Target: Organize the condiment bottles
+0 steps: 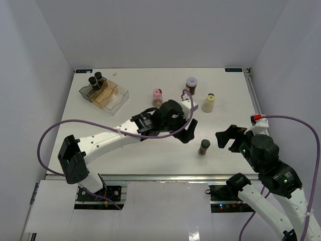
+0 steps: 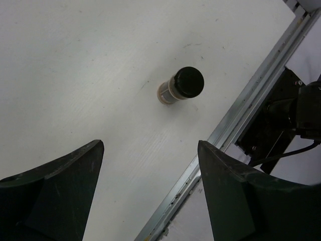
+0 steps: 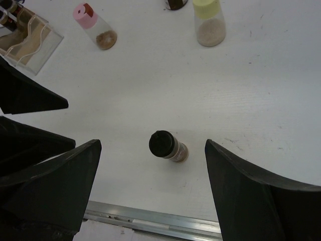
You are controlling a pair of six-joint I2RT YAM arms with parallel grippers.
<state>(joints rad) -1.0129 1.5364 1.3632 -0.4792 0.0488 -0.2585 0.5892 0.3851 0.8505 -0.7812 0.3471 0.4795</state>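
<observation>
The left tool (image 2: 150, 150) was spread wide and empty, and the right tool (image 1: 228, 139) was likewise spread, gripping nothing. Between them one black-capped jar (image 1: 204, 146) stood upright near the front edge of the surface (image 1: 165, 156). Farther back stood the pink-capped jar (image 1: 157, 95), the pale yellow jar (image 1: 208, 103) and the grey-lidded jar (image 1: 191, 85). Two black-capped jars (image 1: 96, 80) stood at the far end of the clear bin (image 1: 114, 101).
</observation>
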